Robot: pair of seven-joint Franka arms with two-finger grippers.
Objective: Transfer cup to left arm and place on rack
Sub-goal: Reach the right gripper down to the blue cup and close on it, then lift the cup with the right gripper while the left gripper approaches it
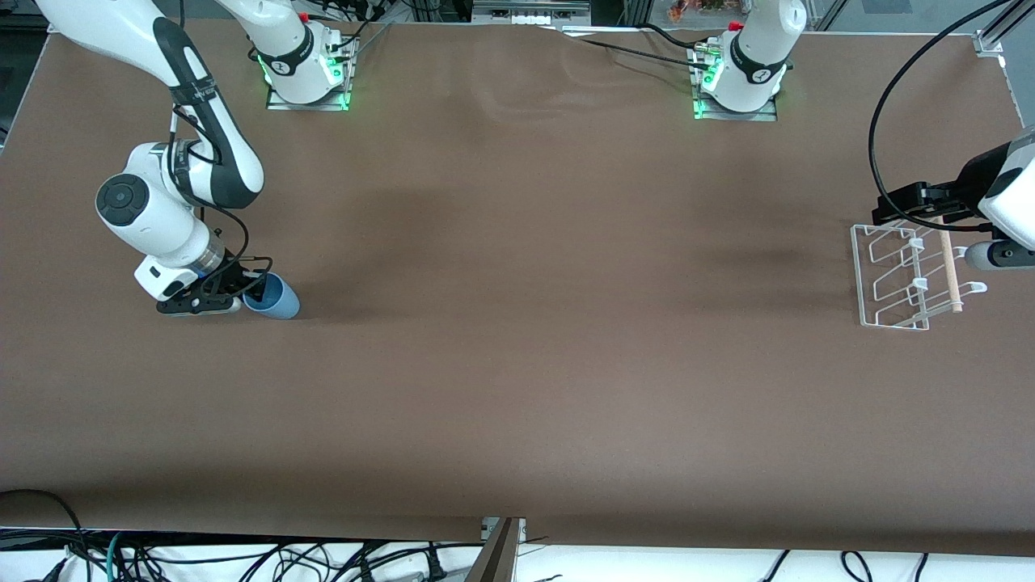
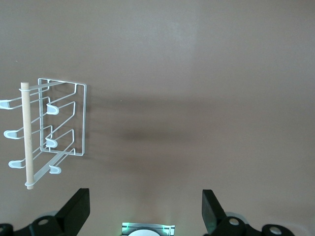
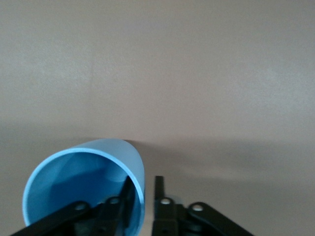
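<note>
The light blue cup (image 1: 275,301) stands on the table toward the right arm's end. My right gripper (image 1: 257,283) is low at its rim. In the right wrist view one finger (image 3: 125,194) is inside the cup (image 3: 74,177) and the other (image 3: 158,189) is outside, straddling the wall with a small gap on the outer side; the gripper (image 3: 142,191) is closing. The white wire rack (image 1: 906,275) with its wooden dowel (image 1: 948,267) stands toward the left arm's end. My left gripper (image 1: 881,212) hovers over the rack's farther edge, open wide and empty (image 2: 145,211); the rack (image 2: 64,123) shows below it.
The brown table (image 1: 517,323) stretches between cup and rack. Both arm bases (image 1: 303,65) (image 1: 740,77) stand at the edge farthest from the front camera. The left arm's black cable (image 1: 889,105) arcs above the rack. Loose cables (image 1: 242,562) lie below the table's near edge.
</note>
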